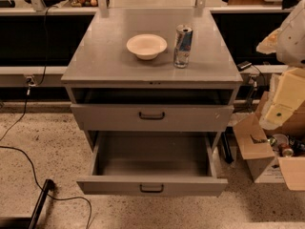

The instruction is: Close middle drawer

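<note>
Contact is best made flat on the mid drawer [151, 185] front, centred by its handle [151, 188], so the box is driven straight back w/o racking. It is pulled far out, low at the cabinet [95, 56] front, under the top drawer [109, 117]. Gripper [286, 99] is judged to be the pale shape at the right edge, well apart from the drawer, and it's released. Floor [47, 142] in front is open, but a cardboard box [257, 151] crowds the right corner & a dark bar [40, 202] lies left, so a front-centre approach is favoured.
</note>
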Motion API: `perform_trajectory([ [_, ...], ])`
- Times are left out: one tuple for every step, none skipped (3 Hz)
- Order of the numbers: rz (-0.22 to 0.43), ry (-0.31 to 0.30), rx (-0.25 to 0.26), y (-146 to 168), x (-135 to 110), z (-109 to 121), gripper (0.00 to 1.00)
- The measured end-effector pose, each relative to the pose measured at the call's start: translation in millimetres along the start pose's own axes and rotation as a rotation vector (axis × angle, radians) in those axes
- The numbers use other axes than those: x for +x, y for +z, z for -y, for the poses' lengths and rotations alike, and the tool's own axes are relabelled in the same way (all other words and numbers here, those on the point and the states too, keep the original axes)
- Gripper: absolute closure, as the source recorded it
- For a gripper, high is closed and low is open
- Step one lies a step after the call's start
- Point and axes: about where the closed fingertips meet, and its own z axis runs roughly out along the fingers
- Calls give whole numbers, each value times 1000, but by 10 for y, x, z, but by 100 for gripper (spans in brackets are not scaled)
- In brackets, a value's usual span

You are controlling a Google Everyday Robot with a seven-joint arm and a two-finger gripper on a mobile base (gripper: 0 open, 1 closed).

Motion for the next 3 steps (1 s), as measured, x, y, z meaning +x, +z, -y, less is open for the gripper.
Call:
perform_trajectory([
  [0,0,0,0,0,0,0],
  [31,26,-37,441,0,-64,0],
  [143,48,-104,1097,-79,-444,0],
])
